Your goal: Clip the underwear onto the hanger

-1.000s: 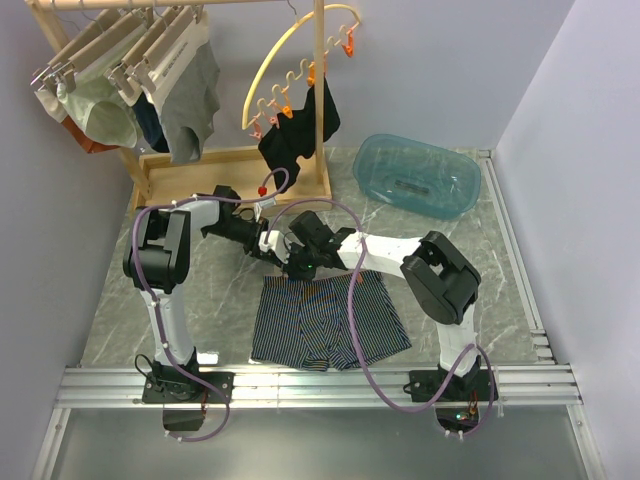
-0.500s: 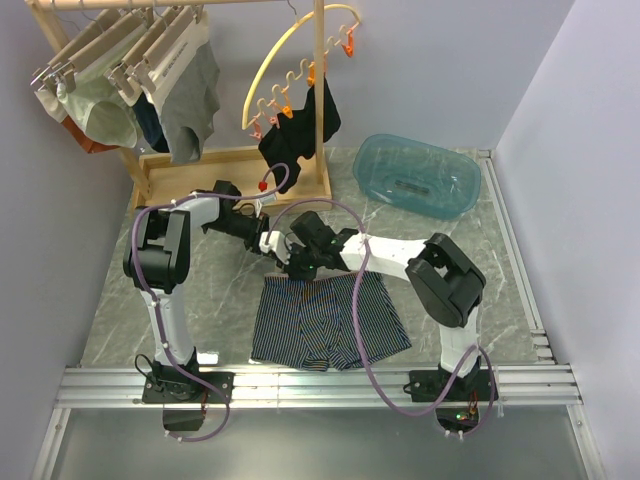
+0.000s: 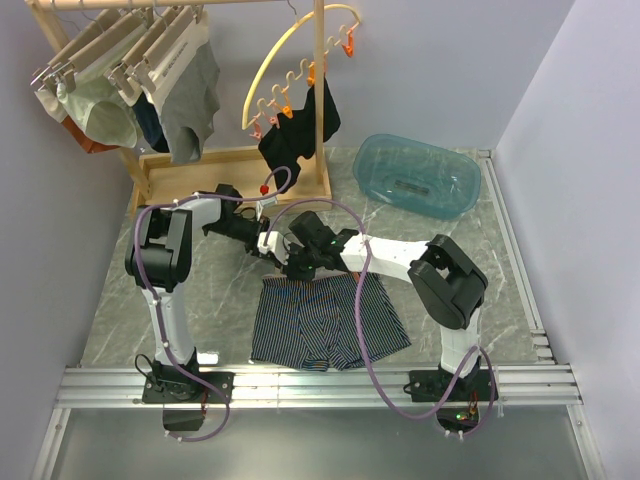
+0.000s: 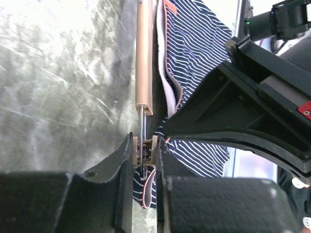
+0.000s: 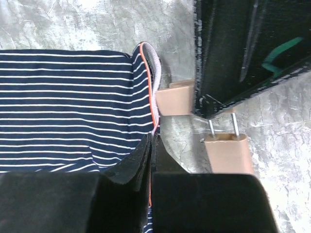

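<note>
early going, with no clip seemingly fastened yet: the left claw (image 4: 144, 156) is clamped on the clip end of the straight pale wooden bar hanger (image 4: 144, 58), and the right claw (image 5: 152, 145) is pinched on the waistband of the navy pinstriped boxer briefs (image 3: 325, 322), spread on the grey marbled bench (image 3: 220, 300) at 6 o'clock of both claws.

Navy pinstriped underwear (image 3: 328, 322) lying flat; pale wooden hanger (image 4: 144, 58) beside its waistband edge.

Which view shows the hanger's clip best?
Left wrist: the clip sits pinched in the left gripper, at the end of the wooden bar, beside the underwear. Right wrist shows its wooden blocks and wire, plus the underwear's waistband in the right gripper; the top view hides it behind the arms.
</note>
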